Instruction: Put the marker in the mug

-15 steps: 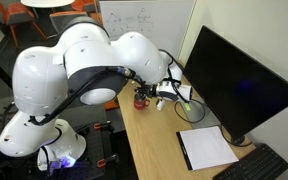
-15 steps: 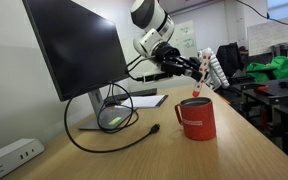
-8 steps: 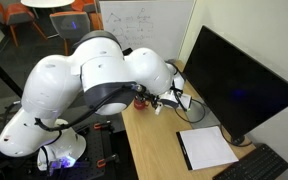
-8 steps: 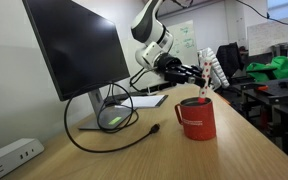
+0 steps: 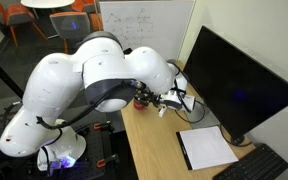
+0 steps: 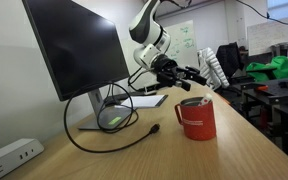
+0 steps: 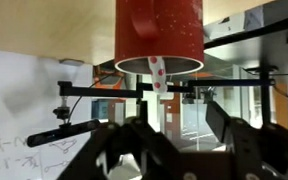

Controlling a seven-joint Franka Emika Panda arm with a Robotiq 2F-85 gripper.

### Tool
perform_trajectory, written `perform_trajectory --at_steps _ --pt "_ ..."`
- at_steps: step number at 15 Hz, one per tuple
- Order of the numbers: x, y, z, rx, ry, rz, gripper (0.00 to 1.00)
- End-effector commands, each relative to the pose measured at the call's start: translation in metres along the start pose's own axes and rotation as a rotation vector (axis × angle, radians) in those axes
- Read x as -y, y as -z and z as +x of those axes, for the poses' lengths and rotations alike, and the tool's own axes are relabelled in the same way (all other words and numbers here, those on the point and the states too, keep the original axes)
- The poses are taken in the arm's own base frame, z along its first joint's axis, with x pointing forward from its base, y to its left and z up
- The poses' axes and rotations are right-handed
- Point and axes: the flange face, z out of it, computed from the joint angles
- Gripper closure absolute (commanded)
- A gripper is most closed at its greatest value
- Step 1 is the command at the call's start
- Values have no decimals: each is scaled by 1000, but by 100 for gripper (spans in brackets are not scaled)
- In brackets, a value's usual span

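The red mug (image 6: 196,119) stands on the wooden desk (image 6: 174,155); in the upside-down wrist view it fills the top middle as the mug (image 7: 160,32). The whitish marker (image 7: 159,76) with red markings pokes out of the mug's mouth, apart from my fingers. My gripper (image 7: 180,138) is open, its two dark fingers spread wide with nothing between them. In an exterior view the gripper (image 6: 200,77) hovers just above the mug. The arm hides most of the mug (image 5: 141,99) in an exterior view, with the gripper (image 5: 170,100) beside it.
A large black monitor (image 6: 79,50) stands by the mug, with looped cables (image 6: 109,122) at its foot and a power strip (image 6: 9,156) near the front. A white notepad (image 5: 206,148) and a keyboard (image 5: 256,167) lie further along the desk. A whiteboard (image 5: 144,25) stands behind.
The gripper has opened and let go of the marker, which now stands in the mug instead of hanging between the fingers above it.
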Motion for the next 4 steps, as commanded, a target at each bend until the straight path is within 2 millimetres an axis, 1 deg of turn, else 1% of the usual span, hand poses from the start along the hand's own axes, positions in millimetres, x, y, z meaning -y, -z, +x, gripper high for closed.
perform_trajectory --at_steps 1,2,4 --pt "7 12 20 26 -24 39 4" --pt "9 16 25 33 -27 41 0" --pt "13 22 35 52 -21 35 0"
